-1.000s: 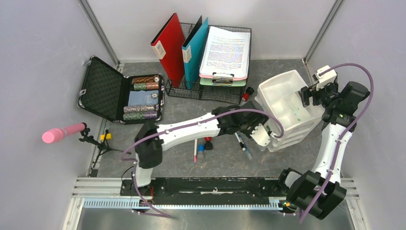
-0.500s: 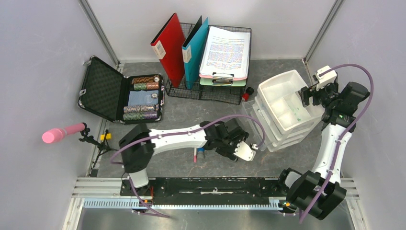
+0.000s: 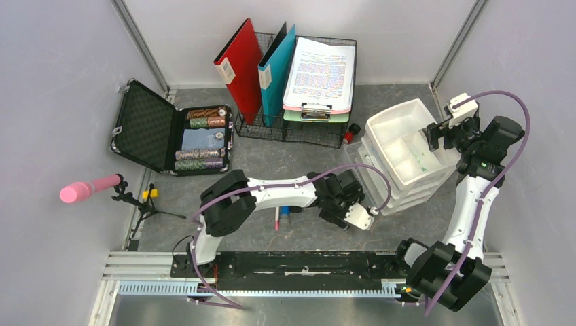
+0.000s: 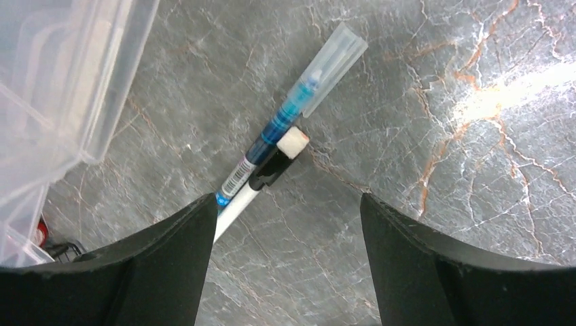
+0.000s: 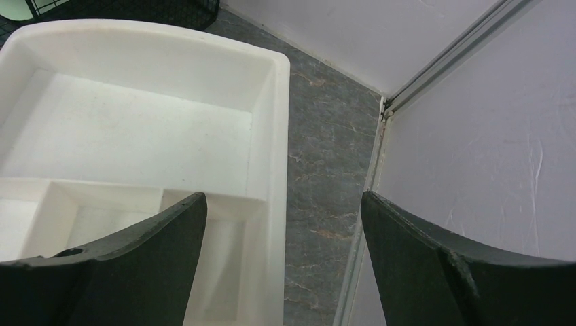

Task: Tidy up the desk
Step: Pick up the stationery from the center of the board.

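Beside the clear drawer unit [image 3: 407, 193], on the desk [image 3: 272, 163]: two pens [image 4: 272, 146] loose under left gripper [image 4: 285, 204], spread wide, empty. Right gripper [image 5: 282, 204] wide too, over the white drawer [image 5: 268, 136]. Markers [image 3: 284, 212] unsorted; folders [image 3: 241, 68] racked.

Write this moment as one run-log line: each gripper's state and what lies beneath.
left gripper: open, above pens on desk | right gripper: open, above white tray edge

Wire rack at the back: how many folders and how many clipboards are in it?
Folders: 2, the red folder and the teal folder
Clipboards: 2, the pink clipboard and the green clipboard
Total: 4
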